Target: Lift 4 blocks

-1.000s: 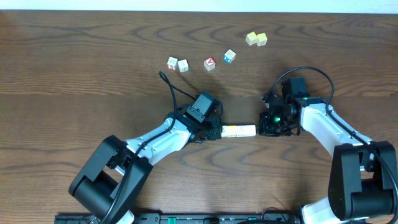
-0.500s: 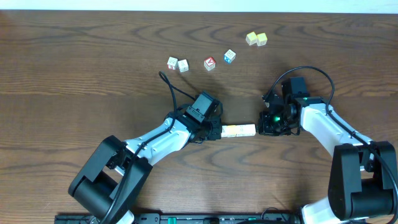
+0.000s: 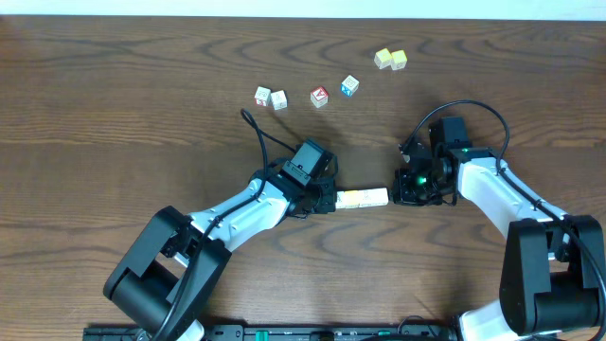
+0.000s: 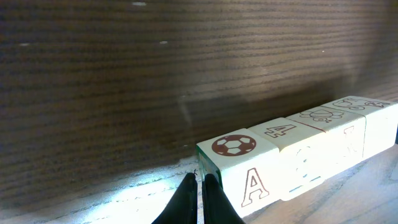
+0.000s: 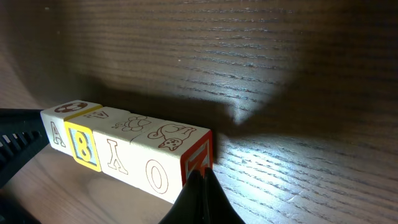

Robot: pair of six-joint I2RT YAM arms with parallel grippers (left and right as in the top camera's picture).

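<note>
The table (image 3: 114, 85) is dark brown wood with a strong grain. Towards its far edge lie loose cubes in a ragged line: two pale cubes (image 3: 262, 96) just beside each other, a red-faced cube (image 3: 319, 97), a blue-faced cube (image 3: 349, 86), then a yellow-green pair (image 3: 383, 59) touching. Nearer the middle is a row of four blocks (image 3: 364, 199), end to end; I cannot tell whether it rests on the wood.
</note>
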